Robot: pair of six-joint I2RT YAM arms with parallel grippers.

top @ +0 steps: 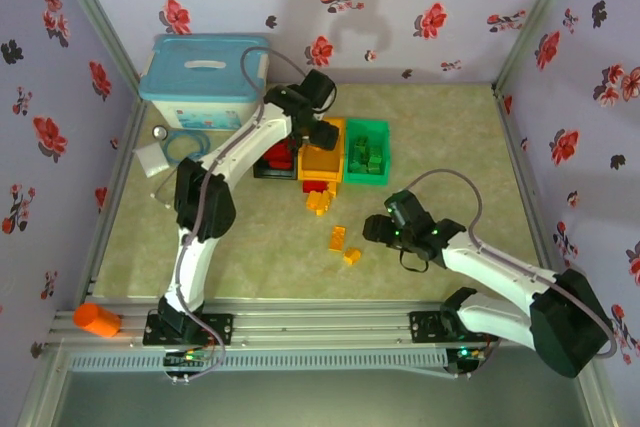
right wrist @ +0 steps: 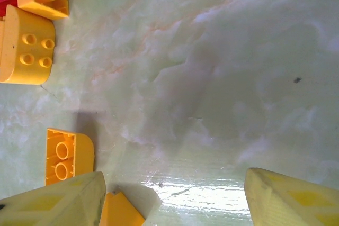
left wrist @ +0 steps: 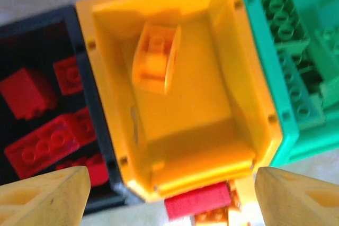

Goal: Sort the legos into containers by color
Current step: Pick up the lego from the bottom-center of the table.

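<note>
Three bins stand side by side: black, orange and green. My left gripper hangs open over the orange bin, its fingers wide apart with nothing between them. A yellow brick is inside that bin, blurred. Red bricks lie in the black bin, green bricks in the green one. My right gripper stands open low over the table, near loose yellow bricks. One yellow brick lies beside its left finger.
A red brick and yellow bricks lie just in front of the orange bin. A white box with a light-blue lid stands at the back left. An orange cylinder lies on the rail at the near left.
</note>
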